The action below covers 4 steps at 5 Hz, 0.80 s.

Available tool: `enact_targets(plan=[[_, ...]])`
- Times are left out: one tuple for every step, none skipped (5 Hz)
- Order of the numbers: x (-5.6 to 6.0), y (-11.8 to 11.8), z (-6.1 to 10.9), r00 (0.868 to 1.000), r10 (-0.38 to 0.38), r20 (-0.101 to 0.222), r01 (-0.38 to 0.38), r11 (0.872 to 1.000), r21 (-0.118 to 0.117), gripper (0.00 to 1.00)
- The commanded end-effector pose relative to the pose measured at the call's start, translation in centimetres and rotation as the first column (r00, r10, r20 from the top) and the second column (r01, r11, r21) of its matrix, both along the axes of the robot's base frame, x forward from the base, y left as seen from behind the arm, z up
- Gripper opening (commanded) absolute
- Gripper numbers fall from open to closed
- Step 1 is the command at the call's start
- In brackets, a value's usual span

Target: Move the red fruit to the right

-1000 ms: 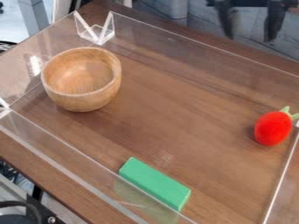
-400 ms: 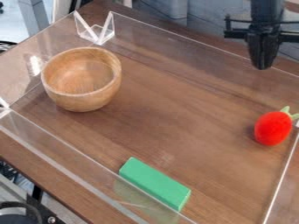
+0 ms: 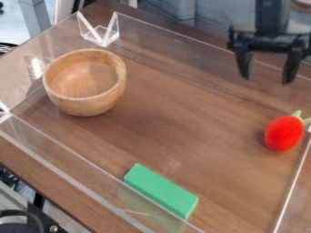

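Observation:
The red fruit [image 3: 285, 133], small and round with a green leafy top, rests on the wooden table near the right wall of the clear tray [image 3: 145, 35]. My gripper [image 3: 268, 69] hangs over the far right part of the table, above and behind the fruit, pointing down. Its two dark fingers [image 3: 245, 62] stand wide apart with nothing between them. There is a clear gap between the gripper and the fruit.
A wooden bowl [image 3: 84, 81] stands at the left. A flat green block [image 3: 161, 189] lies near the front edge. Clear plastic walls ring the table, with a folded clear piece [image 3: 100, 32] at the back left corner.
The gripper has come down into view at the back right. Its fingers were pinched together a moment ago and are now spread wide. The fruit, bowl and block have not moved.

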<state>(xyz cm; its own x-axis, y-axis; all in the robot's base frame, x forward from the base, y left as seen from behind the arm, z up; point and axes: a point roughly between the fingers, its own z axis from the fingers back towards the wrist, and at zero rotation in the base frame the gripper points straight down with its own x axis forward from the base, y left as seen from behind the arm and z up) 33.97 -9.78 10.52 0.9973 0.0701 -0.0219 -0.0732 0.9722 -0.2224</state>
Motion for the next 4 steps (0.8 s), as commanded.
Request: enact_targets(plan=[[-0.1,0.8,2.6,0.995,0.018,0.100,-0.017,1.000,-0.012,1.00],[-0.6,-1.8,2.1,0.996,0.047,0.078,-0.047,0.999,-0.007,1.00],[-0.7,-4.0,0.7,0.997,0.044,0.060,-0.044,0.999,-0.001,1.00],[-0.7,-5.1,-0.9,0.997,0.073,0.038,-0.073,0.997,0.014,1.00]])
